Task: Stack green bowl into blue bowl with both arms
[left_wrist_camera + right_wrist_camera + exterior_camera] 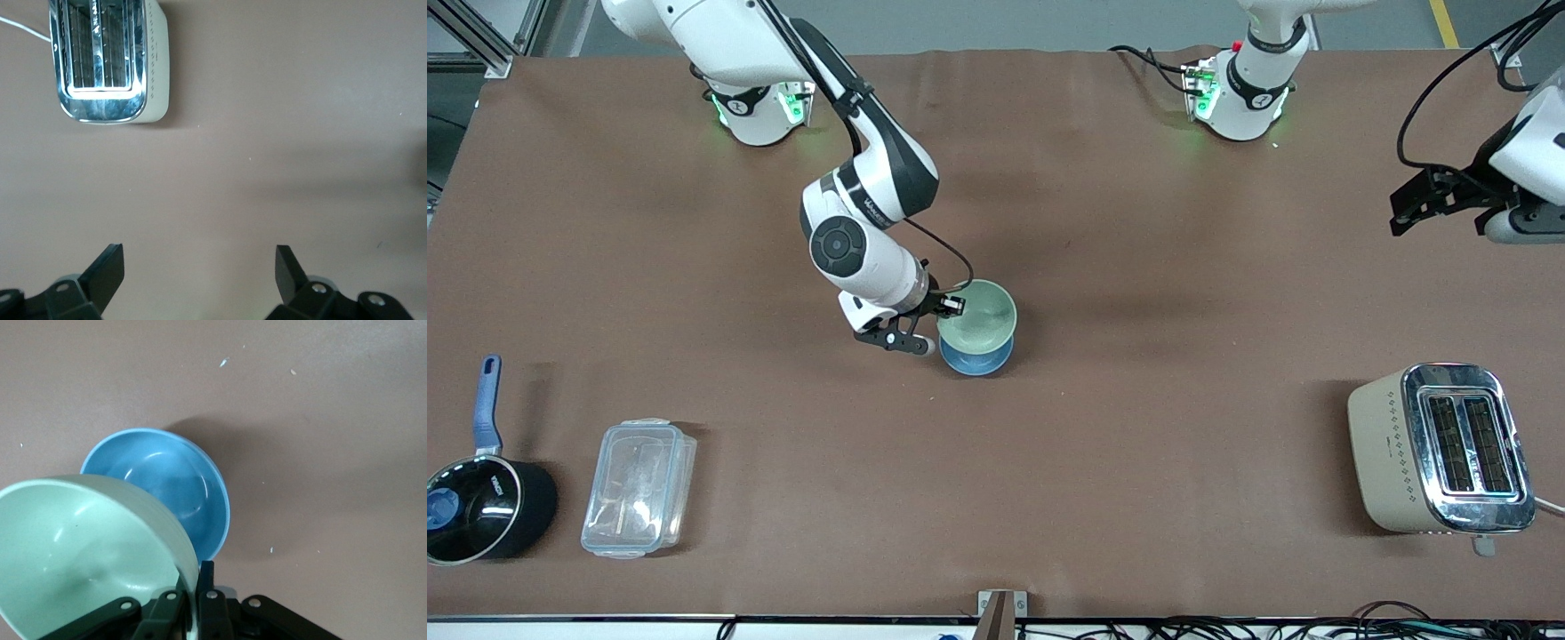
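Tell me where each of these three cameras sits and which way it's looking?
Front view: high across the table, facing both arms' bases; shows the whole table, the right pincer holding the green bowl over the blue bowl, and the left pincer waiting.
Left wrist view: on the left arm's wrist, looking down past its open fingers at the toaster.
Right wrist view: on the right wrist, looking down at both bowls.
Shared: front and left wrist both show the toaster; front and right wrist both show the bowls.
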